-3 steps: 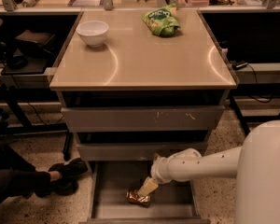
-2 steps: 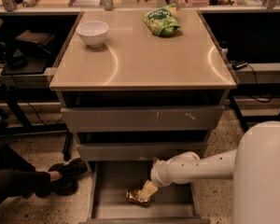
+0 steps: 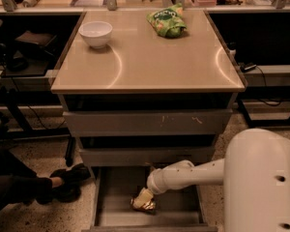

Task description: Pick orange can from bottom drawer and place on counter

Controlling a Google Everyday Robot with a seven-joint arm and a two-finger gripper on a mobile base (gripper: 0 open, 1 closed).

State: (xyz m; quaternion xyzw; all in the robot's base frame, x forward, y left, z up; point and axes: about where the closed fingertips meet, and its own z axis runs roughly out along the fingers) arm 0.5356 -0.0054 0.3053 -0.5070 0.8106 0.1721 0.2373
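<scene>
The orange can (image 3: 145,205) is a small shiny gold-orange dented can lying on the grey floor of the open bottom drawer (image 3: 116,211), near its middle. My white arm reaches in from the right and my gripper (image 3: 142,198) is down in the drawer right at the can, touching or covering its top. The counter (image 3: 150,57) is the glossy beige top of the drawer cabinet, above the two shut drawers.
A white bowl (image 3: 96,33) stands at the counter's back left and a green snack bag (image 3: 166,22) at its back right. A person's leg and black shoe (image 3: 67,180) lie on the floor left of the drawer. Dark shelving flanks the cabinet.
My arm and gripper have shifted slightly left and down onto the can. The can has stayed in about the same spot in the drawer.
</scene>
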